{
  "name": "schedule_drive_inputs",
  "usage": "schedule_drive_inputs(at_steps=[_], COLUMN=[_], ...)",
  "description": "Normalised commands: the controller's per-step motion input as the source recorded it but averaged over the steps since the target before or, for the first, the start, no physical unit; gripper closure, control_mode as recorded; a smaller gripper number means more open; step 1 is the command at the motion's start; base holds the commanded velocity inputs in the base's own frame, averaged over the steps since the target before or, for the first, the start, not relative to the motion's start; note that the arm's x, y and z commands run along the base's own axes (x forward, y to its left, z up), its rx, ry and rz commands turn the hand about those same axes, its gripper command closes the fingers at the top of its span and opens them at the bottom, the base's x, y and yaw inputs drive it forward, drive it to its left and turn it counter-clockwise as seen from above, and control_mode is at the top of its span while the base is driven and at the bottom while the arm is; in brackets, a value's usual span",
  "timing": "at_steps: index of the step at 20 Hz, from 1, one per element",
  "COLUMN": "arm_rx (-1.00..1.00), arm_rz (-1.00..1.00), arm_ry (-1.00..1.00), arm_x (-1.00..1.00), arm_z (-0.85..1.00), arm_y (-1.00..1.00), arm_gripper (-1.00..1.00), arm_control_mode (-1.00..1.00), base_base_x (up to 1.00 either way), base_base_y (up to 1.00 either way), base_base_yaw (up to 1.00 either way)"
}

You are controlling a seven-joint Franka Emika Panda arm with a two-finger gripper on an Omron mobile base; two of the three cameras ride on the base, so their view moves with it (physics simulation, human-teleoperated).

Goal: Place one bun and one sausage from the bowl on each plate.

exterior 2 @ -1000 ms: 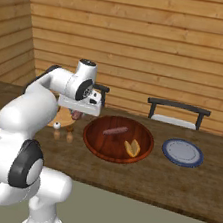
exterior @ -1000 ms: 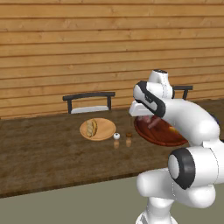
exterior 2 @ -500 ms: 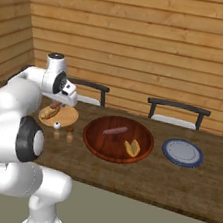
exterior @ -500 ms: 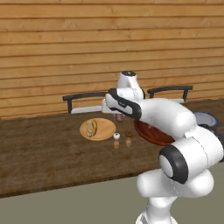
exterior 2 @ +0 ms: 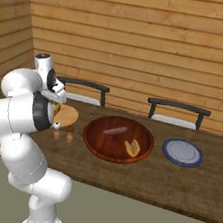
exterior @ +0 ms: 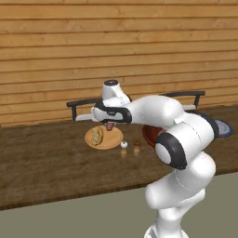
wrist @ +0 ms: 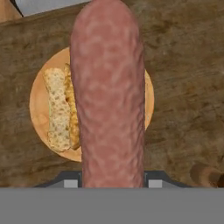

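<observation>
One sausage (wrist: 108, 94) is hanging clamped between the fingers of the gripper (exterior: 109, 125), running up the middle of the hand view and covering part of the tan plate (wrist: 39, 113) beneath it. On that plate, at centre left of the frame, a bun (wrist: 60, 108) is lying. In the left base view the gripper is hovering above the plate's upper right edge, left of centre. In the right base view the wooden bowl (exterior 2: 95, 136) is sitting mid-frame, holding another sausage (exterior 2: 115, 131) and another bun (exterior 2: 132, 147), and the blue-grey plate (exterior 2: 182, 152) is lying to its right.
</observation>
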Motion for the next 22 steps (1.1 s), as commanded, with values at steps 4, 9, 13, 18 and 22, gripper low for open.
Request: schedule_drive_inputs(at_steps=[4, 9, 13, 18, 22], arm_rx=[0.04, 0.07, 0.02, 0.00, 0.00], arm_rz=[0.00, 0.00, 0.00, 0.00, 0.00], arm_ry=[0.01, 0.01, 0.00, 0.00, 0.00], arm_x=[0.19, 0.19, 0.30, 0.35, 0.24], arm_z=[-0.61, -0.47, -0.43, -0.30, -0.35], arm_y=[-0.17, -0.27, -0.07, 0.00, 0.00], arm_gripper=[1.00, 1.00, 1.00, 1.00, -1.00], arm_control_mode=[-1.00, -1.00, -1.00, -1.00, -1.00], base_base_x=[0.00, 0.00, 0.00, 0.00, 0.00], base_base_y=[0.00, 0.00, 0.00, 0.00, 0.00], base_base_yaw=[0.00, 0.00, 0.00, 0.00, 0.00])
